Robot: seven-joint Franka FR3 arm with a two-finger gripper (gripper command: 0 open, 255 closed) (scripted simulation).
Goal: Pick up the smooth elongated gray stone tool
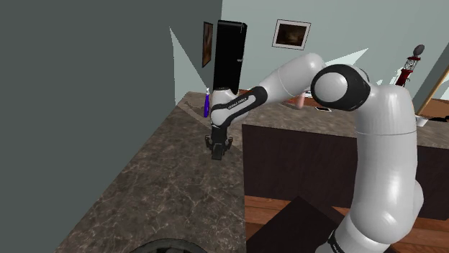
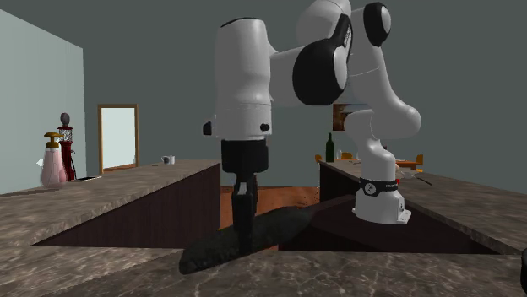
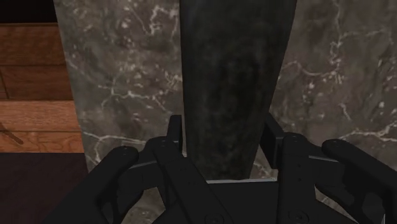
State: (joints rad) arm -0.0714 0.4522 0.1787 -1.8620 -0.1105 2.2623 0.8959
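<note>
The stone tool [image 3: 226,83] is a long, smooth, dark grey piece lying lengthwise on the marbled counter [image 3: 121,76], near the counter's edge. My gripper [image 3: 222,130] straddles its narrower end, and both fingers are open at its sides. In the second exterior view the stone tool [image 2: 283,224] stretches across the counter's edge with the gripper [image 2: 244,228] coming straight down onto its middle. In the shoulder view the gripper [image 1: 218,149] is low at the counter surface; I cannot tell whether the stone is off the counter.
A purple bottle [image 1: 206,104] stands just behind the gripper, in front of a tall black cabinet [image 1: 229,54]. A pink dispenser [image 2: 53,164] and a mug [image 2: 168,159] sit on the far counter. Wooden floor [image 3: 32,76] lies beyond the counter edge.
</note>
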